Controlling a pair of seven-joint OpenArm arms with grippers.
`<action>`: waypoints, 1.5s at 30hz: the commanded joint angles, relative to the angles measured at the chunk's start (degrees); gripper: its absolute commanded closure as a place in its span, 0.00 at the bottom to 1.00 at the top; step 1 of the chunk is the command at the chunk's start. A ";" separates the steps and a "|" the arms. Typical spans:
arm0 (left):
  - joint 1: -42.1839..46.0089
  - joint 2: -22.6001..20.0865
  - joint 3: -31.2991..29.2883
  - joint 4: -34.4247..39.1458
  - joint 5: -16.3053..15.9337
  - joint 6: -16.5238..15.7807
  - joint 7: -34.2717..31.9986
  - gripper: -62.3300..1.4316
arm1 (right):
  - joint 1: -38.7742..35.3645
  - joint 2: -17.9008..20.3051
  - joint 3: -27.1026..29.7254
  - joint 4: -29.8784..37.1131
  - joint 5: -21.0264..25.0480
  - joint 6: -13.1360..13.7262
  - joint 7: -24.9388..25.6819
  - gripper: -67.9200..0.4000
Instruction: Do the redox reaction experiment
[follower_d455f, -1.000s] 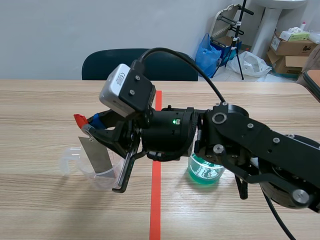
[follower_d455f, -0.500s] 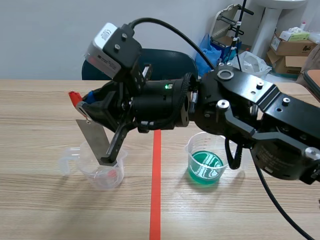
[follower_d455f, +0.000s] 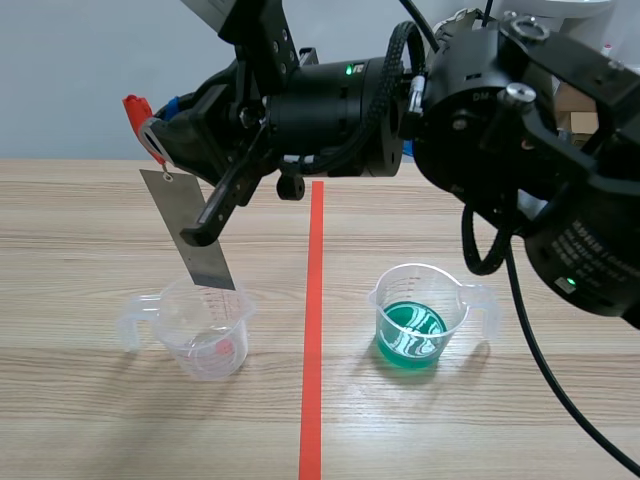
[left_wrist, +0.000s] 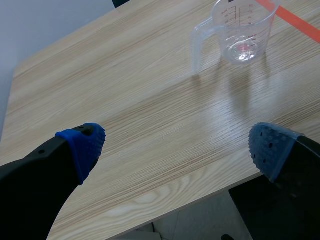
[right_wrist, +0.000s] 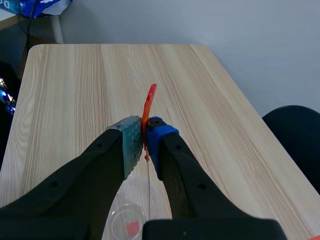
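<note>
My right gripper (follower_d455f: 158, 135) reaches across from the right and is shut on a red clip (follower_d455f: 133, 108). A grey metal strip (follower_d455f: 190, 232) hangs tilted from the clip. The strip's lower end is about level with the rim of a clear measuring cup (follower_d455f: 205, 330) left of the red tape line. A second cup with green liquid (follower_d455f: 412, 322) stands right of the line. In the right wrist view the red clip (right_wrist: 149, 105) is pinched between the pads (right_wrist: 131, 142), with the clear cup (right_wrist: 127, 222) below. My left gripper (left_wrist: 175, 147) is open above the table edge, the clear cup (left_wrist: 241, 30) well ahead of it.
A dark chair stands behind the table's far edge (follower_d455f: 80, 162). Boxes and bags (follower_d455f: 590, 85) lie on the floor at the back right. The right arm's bulk (follower_d455f: 500, 130) hangs over the table's middle and right.
The right arm has risen, drawing the metal strip up out of the clear cup; the strip's end, earlier inside the cup, is now at its rim.
</note>
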 joint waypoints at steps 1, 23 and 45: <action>0.07 0.00 0.02 0.90 -0.59 -0.13 -0.83 0.01 | 1.11 -0.02 0.72 1.53 0.94 -0.13 -0.28 0.98; 0.07 0.00 0.02 0.90 -0.59 -0.13 -0.85 0.01 | 1.11 -0.02 2.29 8.52 4.04 -2.91 -6.67 0.99; 0.07 0.00 0.02 0.90 -0.79 -0.13 -1.27 0.01 | 1.11 0.00 2.29 8.52 5.16 -2.89 -6.67 0.99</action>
